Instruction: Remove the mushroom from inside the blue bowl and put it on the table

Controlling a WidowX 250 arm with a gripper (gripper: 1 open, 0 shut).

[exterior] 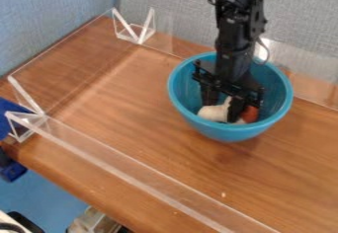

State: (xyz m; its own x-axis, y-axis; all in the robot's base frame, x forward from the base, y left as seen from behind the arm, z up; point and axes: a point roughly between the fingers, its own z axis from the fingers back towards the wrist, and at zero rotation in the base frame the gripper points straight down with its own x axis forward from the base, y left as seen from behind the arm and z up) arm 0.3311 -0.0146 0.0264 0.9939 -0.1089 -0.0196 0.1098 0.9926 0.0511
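Single camera view, looking down at an angle across the worktop (132, 99).

Containers: one blue bowl (189, 114) stands right of centre in the frame, upright on the reddish-brown wood surface, close to the clear strip along the far edge. Inside it lies the mushroom (215, 111): its cream-white stem shows at the bottom of the bowl, left of the tool, and a reddish-brown part, apparently the cap, shows just to the right, partly hidden behind the black fingers. The mushroom has not left the bowl. Nothing else can be made out in the bowl.

Tool: the black tool (231, 101) comes down from the top of the frame on a dark arm (235, 25) and points straight down into the bowl, its tips near the bottom. The jaws stand partly apart, neither wide nor pressed together. The mushroom sits between or against them, and the fingers appear to bracket it; whether they actually pinch it cannot be told from this angle, as the tool body covers the contact area.

Surroundings: low clear strips (113, 173) border the worktop along the near and far edges. A clear triangular bracket (132, 26) stands at upper left, and another (27, 118) at the left edge.
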